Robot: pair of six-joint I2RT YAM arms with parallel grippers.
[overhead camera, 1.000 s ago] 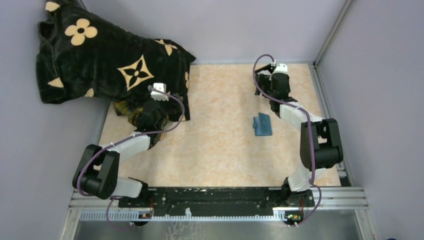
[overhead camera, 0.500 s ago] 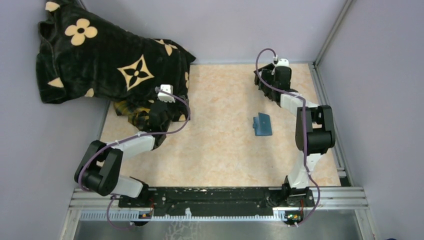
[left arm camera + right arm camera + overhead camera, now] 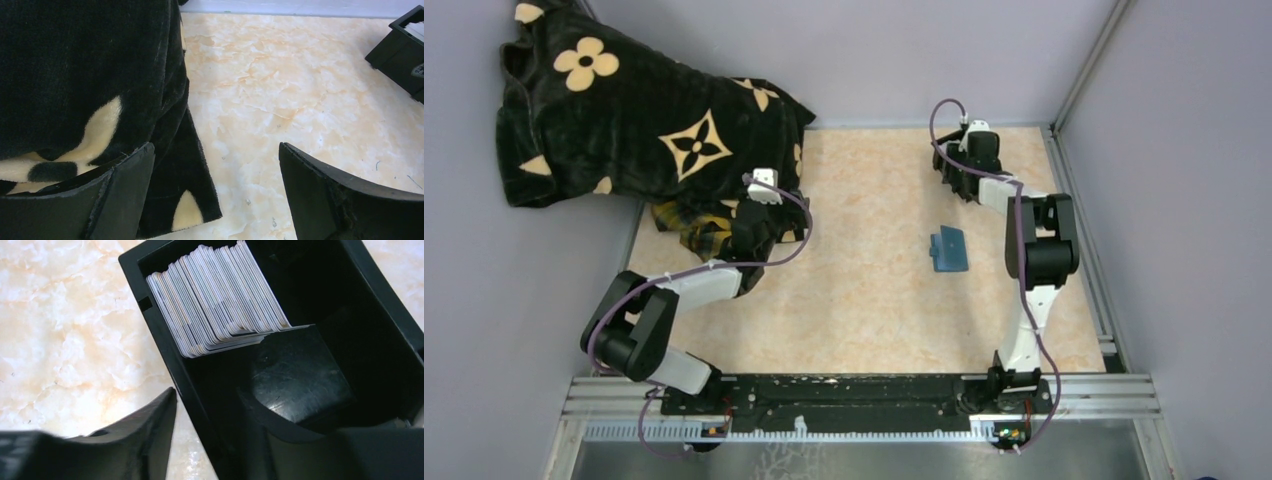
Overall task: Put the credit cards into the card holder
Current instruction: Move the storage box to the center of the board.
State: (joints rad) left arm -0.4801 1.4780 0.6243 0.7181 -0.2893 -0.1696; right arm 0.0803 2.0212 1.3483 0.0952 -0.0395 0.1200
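The credit cards (image 3: pixel 215 300) are a stack of pale grey-white cards standing on edge at the far end of a black open-topped box (image 3: pixel 380 335). My right gripper (image 3: pixel 210 415) is open and straddles the box's left wall, with one finger (image 3: pixel 145 435) outside over the table and the other (image 3: pixel 295 385) inside the box, close below the cards. The card holder (image 3: pixel 948 250), blue and flat, lies closed on the table, nearer than the box (image 3: pixel 952 178). My left gripper (image 3: pixel 215 165) is open and empty over the blanket's edge, far from both.
A black blanket with cream flower patterns (image 3: pixel 634 120) covers the table's far left corner and hangs past its edge; its hem (image 3: pixel 165 150) lies between my left fingers. The black box (image 3: pixel 402 50) shows at the far right of the left wrist view. Grey walls enclose the table.
My left gripper has moved right along the blanket's edge. My right gripper has shifted a little left over the black box while the right elbow swung closer to it.
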